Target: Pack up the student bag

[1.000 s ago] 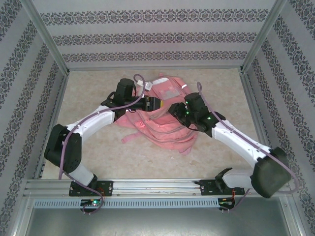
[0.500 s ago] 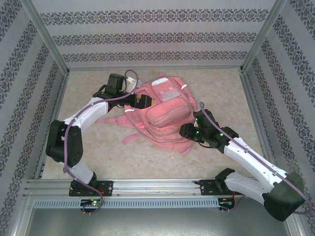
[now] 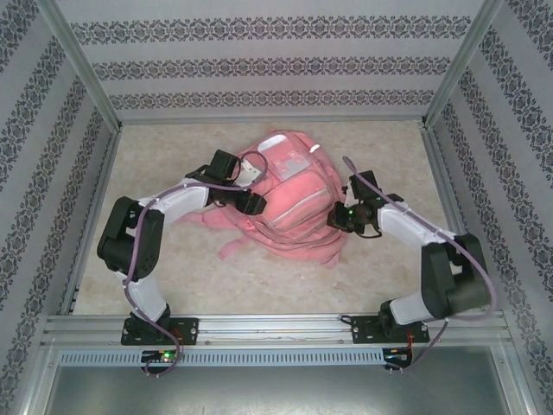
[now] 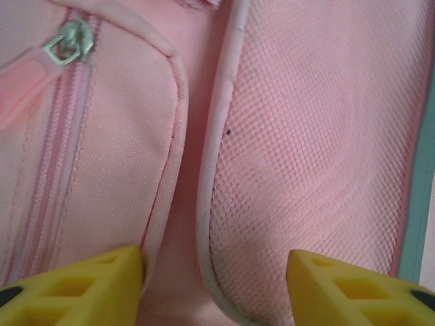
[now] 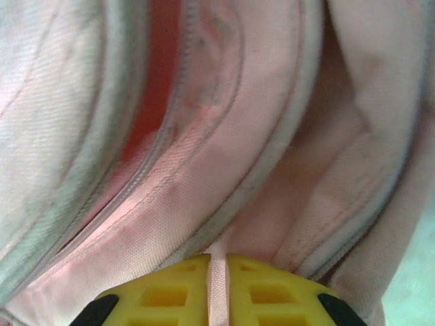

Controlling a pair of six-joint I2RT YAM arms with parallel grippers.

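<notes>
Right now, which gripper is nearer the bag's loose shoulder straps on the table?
Left. The left gripper sits on the student bag beside the shoulder straps, jaws open. The right gripper is across the bag, jaws pinching a pink fabric strip.

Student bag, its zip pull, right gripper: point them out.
student bag (image 3: 289, 194): top external view, front panel.
zip pull (image 4: 68, 44): left wrist view, metal tab.
right gripper (image 5: 217, 263): right wrist view, between fingertips, on pinched pink strip.
</notes>
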